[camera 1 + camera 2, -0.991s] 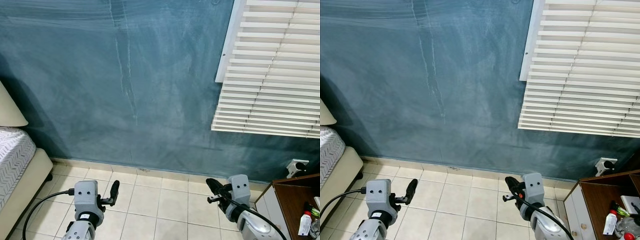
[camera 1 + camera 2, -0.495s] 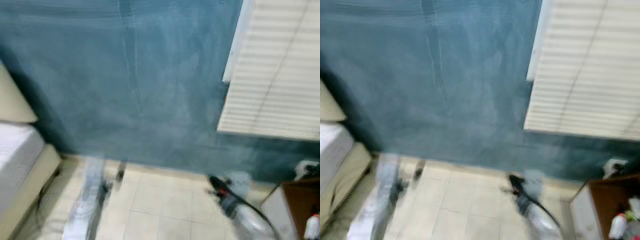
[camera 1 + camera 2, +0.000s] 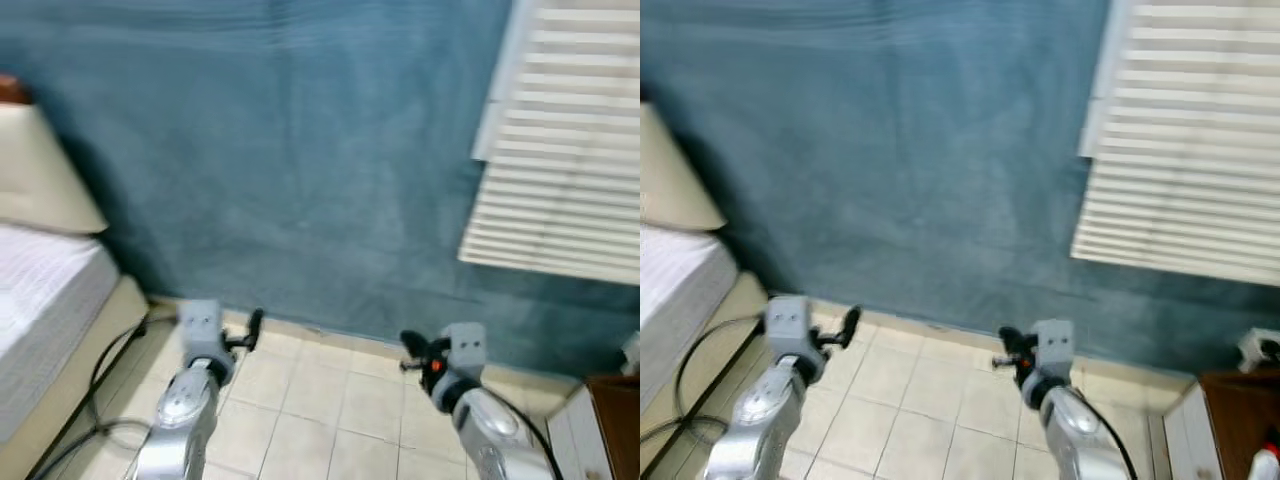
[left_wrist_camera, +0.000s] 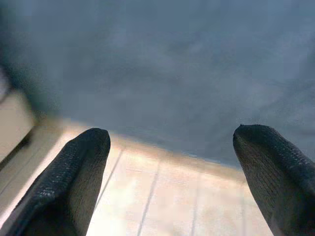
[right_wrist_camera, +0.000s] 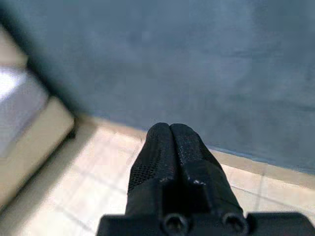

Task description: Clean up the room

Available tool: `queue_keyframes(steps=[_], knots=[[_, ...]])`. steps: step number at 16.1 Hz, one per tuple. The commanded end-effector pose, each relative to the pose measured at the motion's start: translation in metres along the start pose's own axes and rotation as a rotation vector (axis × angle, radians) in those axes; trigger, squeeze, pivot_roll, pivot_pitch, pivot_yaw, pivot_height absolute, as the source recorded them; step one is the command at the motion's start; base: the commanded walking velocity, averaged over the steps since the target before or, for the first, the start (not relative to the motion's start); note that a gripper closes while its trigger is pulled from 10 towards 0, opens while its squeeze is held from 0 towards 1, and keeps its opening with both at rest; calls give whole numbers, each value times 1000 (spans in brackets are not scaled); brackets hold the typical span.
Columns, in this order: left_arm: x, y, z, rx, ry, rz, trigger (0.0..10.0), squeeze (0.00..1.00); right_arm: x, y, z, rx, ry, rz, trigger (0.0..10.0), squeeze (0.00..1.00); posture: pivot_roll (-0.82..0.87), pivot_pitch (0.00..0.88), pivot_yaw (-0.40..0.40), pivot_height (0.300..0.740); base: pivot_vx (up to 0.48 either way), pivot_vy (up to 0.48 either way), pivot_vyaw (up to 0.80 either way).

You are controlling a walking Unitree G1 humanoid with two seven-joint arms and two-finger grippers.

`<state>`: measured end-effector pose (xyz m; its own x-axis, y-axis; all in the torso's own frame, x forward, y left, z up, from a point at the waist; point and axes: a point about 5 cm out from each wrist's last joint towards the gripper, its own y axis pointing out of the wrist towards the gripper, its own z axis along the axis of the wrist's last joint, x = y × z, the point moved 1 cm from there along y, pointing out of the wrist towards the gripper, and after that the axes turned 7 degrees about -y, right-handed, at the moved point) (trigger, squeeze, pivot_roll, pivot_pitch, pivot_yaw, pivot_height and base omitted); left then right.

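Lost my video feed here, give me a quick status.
Left gripper open, empty, over beige tiled floor. Right gripper shut, empty. Facing blue painted wall; white-sheeted bed on the left. Nothing picked up yet.

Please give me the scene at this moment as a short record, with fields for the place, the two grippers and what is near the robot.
place: bedroom corner, blue wall, tiled floor
left gripper: jaws open, empty, held above the floor
right gripper: jaws shut, empty, pointing toward the wall base
robot's left: bed with a cream headboard, black cable hanging from the robot's own left arm beside it
robot's right: white blinds, corner of a brown cabinet
image quality: slightly blurred
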<state>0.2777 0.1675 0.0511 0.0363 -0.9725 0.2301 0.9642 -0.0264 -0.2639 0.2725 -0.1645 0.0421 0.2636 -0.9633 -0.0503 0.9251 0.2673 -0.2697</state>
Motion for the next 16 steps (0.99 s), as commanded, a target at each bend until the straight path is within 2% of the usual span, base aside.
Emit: queue_keyframes(steps=[1, 3, 5, 6, 9, 13, 15, 16], knots=[[-1, -4, -11, -34, 13, 25, 10000, 0, 13, -6, -1, -23, -26, -11, 10000, 0, -38, 0, -12, 740, 0, 0, 513], [9, 1, -10, -40, 78, -22, 10000, 0, 23, -6, -6, -50, -51, 1, 10000, 0, -35, 0, -15, 740, 0, 0, 503], [10, 3, -6, -32, 61, -17, 10000, 0, 21, -1, -5, -39, -36, 0, 10000, 0, -33, 0, -6, 740, 0, 0, 500], [10, 2, -5, -25, 45, -6, 10000, 0, 19, 1, -4, -23, -17, -5, 10000, 0, -29, 0, 0, 740, 0, -480, 500], [21, 7, 1, 10, 93, -19, 10000, 0, 19, 6, -4, 5, 2, -19, 10000, 0, -23, 0, 23, 740, 0, -446, 475], [15, 16, 6, 15, 116, 15, 10000, 0, 15, 11, 0, 65, 19, -24, 10000, 0, -24, 0, 42, 740, 0, 0, 470], [17, 20, 16, 68, 121, 10, 10000, 0, 14, 13, 0, 65, 30, -21, 10000, 0, -22, 0, 44, 740, 0, 0, 463], [16, 21, 22, 101, 89, 17, 10000, 0, 12, 15, 0, 67, 31, -7, 10000, 0, -23, 0, 46, 740, 480, 0, 463]])
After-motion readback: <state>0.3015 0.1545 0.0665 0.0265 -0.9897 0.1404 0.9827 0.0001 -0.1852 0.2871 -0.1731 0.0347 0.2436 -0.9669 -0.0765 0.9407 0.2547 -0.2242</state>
